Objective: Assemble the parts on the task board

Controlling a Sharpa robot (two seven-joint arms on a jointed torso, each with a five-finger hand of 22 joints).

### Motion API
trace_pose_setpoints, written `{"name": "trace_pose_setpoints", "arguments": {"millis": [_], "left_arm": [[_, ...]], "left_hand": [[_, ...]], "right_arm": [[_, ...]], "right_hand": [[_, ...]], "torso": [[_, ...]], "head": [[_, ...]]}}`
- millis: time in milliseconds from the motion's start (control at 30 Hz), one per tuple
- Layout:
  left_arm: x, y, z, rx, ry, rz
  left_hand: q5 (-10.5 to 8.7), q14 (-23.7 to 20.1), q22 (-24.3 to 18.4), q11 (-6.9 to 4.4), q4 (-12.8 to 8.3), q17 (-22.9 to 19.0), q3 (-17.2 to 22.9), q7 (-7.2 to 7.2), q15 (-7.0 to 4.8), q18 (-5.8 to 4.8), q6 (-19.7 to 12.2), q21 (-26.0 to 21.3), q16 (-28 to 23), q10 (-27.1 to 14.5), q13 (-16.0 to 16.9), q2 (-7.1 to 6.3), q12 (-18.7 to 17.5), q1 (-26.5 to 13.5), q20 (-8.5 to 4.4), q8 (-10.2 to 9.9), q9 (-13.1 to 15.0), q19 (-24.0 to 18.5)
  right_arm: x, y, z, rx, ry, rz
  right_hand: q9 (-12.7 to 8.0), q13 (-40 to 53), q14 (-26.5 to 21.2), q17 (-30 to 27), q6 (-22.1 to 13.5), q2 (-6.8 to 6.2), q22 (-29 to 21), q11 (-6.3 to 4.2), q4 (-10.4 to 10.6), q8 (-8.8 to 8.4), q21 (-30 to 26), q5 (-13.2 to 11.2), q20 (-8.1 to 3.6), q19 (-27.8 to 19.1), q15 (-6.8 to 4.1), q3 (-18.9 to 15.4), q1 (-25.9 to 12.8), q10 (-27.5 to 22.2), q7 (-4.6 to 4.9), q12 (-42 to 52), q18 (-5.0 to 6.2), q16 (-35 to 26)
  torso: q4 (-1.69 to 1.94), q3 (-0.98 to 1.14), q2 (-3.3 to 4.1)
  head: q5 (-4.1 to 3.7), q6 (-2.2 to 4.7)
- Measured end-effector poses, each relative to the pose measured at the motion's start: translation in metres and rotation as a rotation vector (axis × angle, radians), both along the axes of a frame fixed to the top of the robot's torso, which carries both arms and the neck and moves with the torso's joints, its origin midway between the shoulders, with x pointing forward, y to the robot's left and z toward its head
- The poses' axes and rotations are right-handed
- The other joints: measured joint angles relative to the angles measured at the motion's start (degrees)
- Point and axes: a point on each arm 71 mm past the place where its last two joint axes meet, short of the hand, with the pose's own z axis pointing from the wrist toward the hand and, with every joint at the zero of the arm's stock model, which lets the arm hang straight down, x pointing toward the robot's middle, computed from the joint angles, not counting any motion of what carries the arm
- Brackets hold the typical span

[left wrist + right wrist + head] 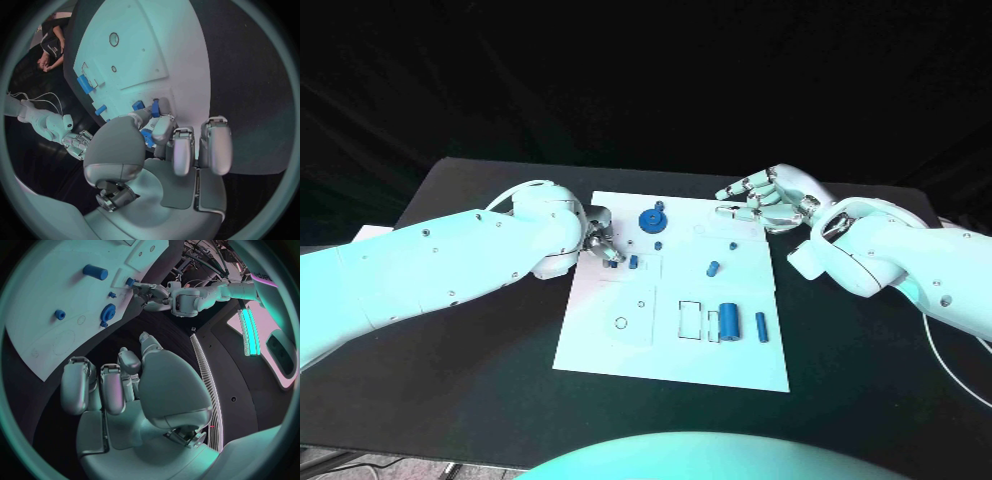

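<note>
Head view: black table (473, 400) around task board (678, 330)

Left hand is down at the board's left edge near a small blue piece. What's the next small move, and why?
Probably close the left hand on the small blue part beside its fingertips and lift it slightly. The hand sits low over the task board, and the left wrist view shows blue pieces right at its fingers, though whether one is already pinched cannot be told. The right hand hovers with nothing in it.

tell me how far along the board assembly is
Early stage. The blue gear appears to sit on the task board. The left hand reaches by a small blue part; the right hand hovers empty. Two cylinders and a peg lie loose.
</note>
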Motion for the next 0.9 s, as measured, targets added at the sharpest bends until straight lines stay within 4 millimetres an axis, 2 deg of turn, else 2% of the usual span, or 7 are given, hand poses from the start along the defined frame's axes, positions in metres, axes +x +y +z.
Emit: {"name": "trace_pose_setpoints", "arguments": {"millis": [167,267,333,400,500,900], "left_arm": [[0.0001,0.0004,0.0001,0.000,0.000,0.001],[0.0003,0.0010,0.0003,0.001,-0.001,0.002],[0.0005,0.0018,0.0001,0.002,-0.001,0.005],[0.0005,0.0024,-0.0006,0.003,0.001,0.006],[0.0006,0.0029,-0.0011,0.005,0.002,0.007],[0.0014,0.0045,-0.0013,0.014,0.007,0.010]], "left_hand": [[0.01,0.00,0.00,0.08,-0.27,0.00,-1.16,0.00,0.00,0.00,0.00,0.00,0.00,-0.08,-0.12,0.00,0.00,0.00,0.00,-0.07,-0.09,0.00],[0.06,0.00,0.00,0.08,0.59,-0.01,-3.14,0.01,0.00,0.00,0.01,0.00,0.00,-0.08,-0.15,-0.26,0.00,-0.10,0.00,-0.09,-0.22,0.00],[0.23,0.00,0.00,0.08,1.26,-0.01,-4.59,-0.03,0.00,0.00,0.04,0.00,0.00,-0.08,-0.15,-0.97,0.00,-0.81,0.00,-0.09,-0.25,0.00],[0.23,0.00,0.00,0.07,2.01,-0.01,-5.81,-0.73,0.00,0.00,0.74,0.00,0.00,-0.07,-0.15,-1.64,0.00,-1.49,0.00,-0.05,-0.37,0.00],[0.23,0.00,0.00,0.07,2.92,-0.01,-7.33,-1.00,0.00,0.00,1.00,0.00,0.00,-0.08,-0.15,-2.21,0.00,-2.05,0.00,-0.19,-0.48,0.00],[0.23,0.00,0.00,0.07,4.86,-0.01,-10.71,-0.81,0.00,0.00,0.80,0.00,0.00,-0.08,-0.02,-2.83,0.00,-2.68,0.00,-0.30,-0.71,0.00]], "right_arm": [[0.0000,0.0000,0.0000,0.000,0.000,0.000],[-0.0001,-0.0001,0.0000,0.000,0.000,0.000],[-0.0001,-0.0002,0.0000,0.000,0.000,0.000],[-0.0001,-0.0004,0.0000,0.000,0.000,0.000],[-0.0001,-0.0007,0.0000,0.000,0.000,-0.001],[-0.0003,-0.0011,0.0001,-0.001,0.000,-0.001]], "right_hand": [[0.00,0.00,0.00,0.00,0.00,0.00,0.00,0.00,0.00,0.00,0.00,0.00,0.00,0.00,0.00,0.00,0.00,0.00,0.00,0.00,0.00,0.00],[-0.01,0.00,0.00,0.00,0.00,0.00,0.00,0.00,0.00,0.00,0.00,0.00,0.00,0.00,0.00,0.00,0.00,0.00,0.00,0.00,0.00,0.00],[-0.01,0.00,0.00,-0.01,0.00,0.00,0.00,0.00,0.00,0.00,0.00,0.00,0.00,0.00,0.00,0.00,0.00,0.00,0.00,0.00,0.00,0.00],[-0.01,0.00,0.00,-0.01,0.00,0.00,0.00,0.00,0.00,0.00,0.00,0.00,0.00,0.00,0.00,0.00,0.00,0.00,0.00,0.00,0.00,0.00],[-0.01,0.00,0.00,-0.01,0.00,0.00,0.00,0.00,0.00,0.00,0.00,0.00,0.00,0.00,0.00,0.00,0.00,0.00,0.00,0.00,0.00,0.00],[-0.01,-0.14,0.00,-0.02,0.00,0.00,-0.11,0.00,0.00,0.00,0.00,0.00,0.00,0.00,0.00,0.00,0.00,0.00,0.00,0.00,0.00,0.00]], "torso": [[-0.03,0.01,0.01],[-0.03,0.02,0.01],[-0.03,0.02,0.01],[-0.03,0.02,0.01],[-0.01,0.02,0.01],[-0.03,0.01,-0.01]], "head": [[0.00,-0.03],[-0.03,-0.05],[-0.05,-0.07],[-0.06,-0.10],[-0.07,-0.12],[-0.05,-0.18]]}}
